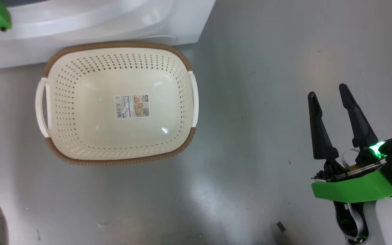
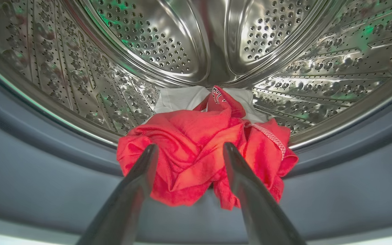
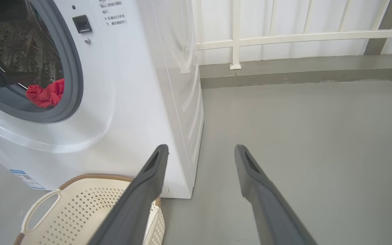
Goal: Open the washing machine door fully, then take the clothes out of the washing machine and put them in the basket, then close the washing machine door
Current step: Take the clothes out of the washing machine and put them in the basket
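Advance the spread left claw (image 2: 189, 147) until it straddles a thick fold of the clothes (image 2: 185, 129), then pinch; right claw (image 1: 327, 92) hangs spread.

drum (image 2: 168, 41): shiny perforated steel. gasket (image 2: 46, 163): matt grey rubber. clothes (image 2: 189, 153): red cloth. basket (image 1: 80, 85): glossy cream plastic, woven-look rim.

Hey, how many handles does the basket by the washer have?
2. In the head view, one white handle is on the left end of the basket and the other is on its right end. The whole rim shows, so none is hidden.
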